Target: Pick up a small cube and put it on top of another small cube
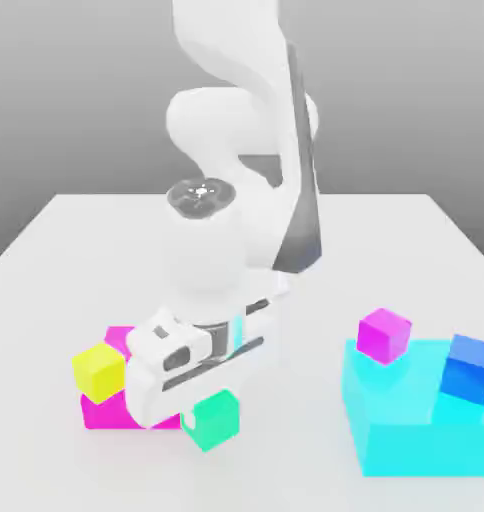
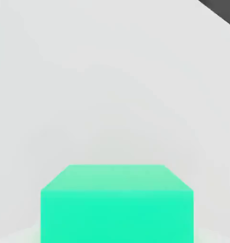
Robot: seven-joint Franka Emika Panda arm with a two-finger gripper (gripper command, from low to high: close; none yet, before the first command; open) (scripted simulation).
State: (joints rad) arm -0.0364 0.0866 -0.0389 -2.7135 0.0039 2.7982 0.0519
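- The jaws were clamped on the small sea-green cube, one on either side of it, so that friction on two opposite faces could carry it
- In the hand view the cube sat square to the hand, its near edge running straight across, which suggested a grip flat on the faces and little reason for it to twist
- The cube was beside the magenta block and directly under the hand; whether its base touched the desk could not be told
- The yellow cube was propped up by the magenta block, near its edge, close to the hand, so a sideways move that way risked a knock
- Well apart, on the exterior view's right, the cyan block bore the small magenta cube and the blue cube, both near its edges
- Securing the hold looked like the step in hand, with the stacking undone; a straight lift seemed due next, for clearance, and then a level, centred release, since an off-centre cube could topple
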